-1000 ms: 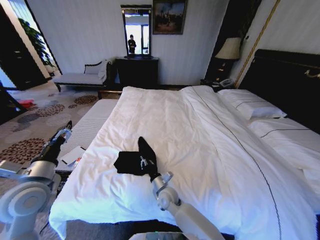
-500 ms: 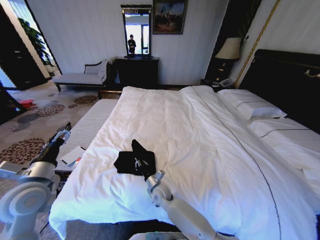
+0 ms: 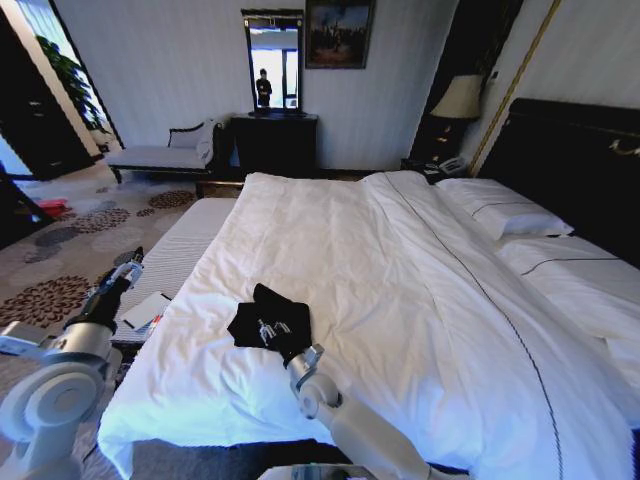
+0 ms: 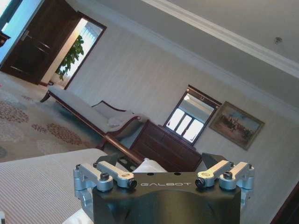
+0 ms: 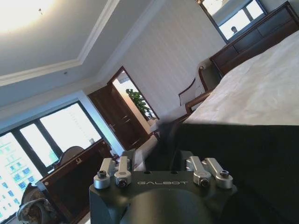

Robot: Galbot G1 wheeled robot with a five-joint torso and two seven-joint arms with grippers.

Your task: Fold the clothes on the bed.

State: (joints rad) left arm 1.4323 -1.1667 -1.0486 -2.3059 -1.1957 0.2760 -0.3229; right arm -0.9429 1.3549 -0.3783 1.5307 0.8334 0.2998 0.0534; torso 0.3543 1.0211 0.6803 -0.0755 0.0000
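The clothes (image 3: pixel 262 312), a black T-shirt, lie as a small flat bundle on the white duvet of the bed (image 3: pixel 380 250), near its front left corner. My right gripper (image 3: pixel 273 331) rests low on the bundle's near edge, opening to let go of the black cloth. In the right wrist view the black cloth (image 5: pixel 233 149) spreads just beyond the gripper. My left gripper (image 3: pixel 127 270) hangs open off the bed's left side, over the pale bench, holding nothing.
A striped pale bench (image 3: pixel 180 245) runs along the bed's left side, with a notebook (image 3: pixel 146 310) by its near end. Pillows (image 3: pixel 505 208) and the dark headboard (image 3: pixel 570 160) are at the right. A chaise (image 3: pixel 160 155) and dresser (image 3: pixel 273 142) stand against the far wall.
My right gripper has come down and toward the left, lowering the raised black flap toward the bundle, its tip still sticking up. The left arm has stayed in place.
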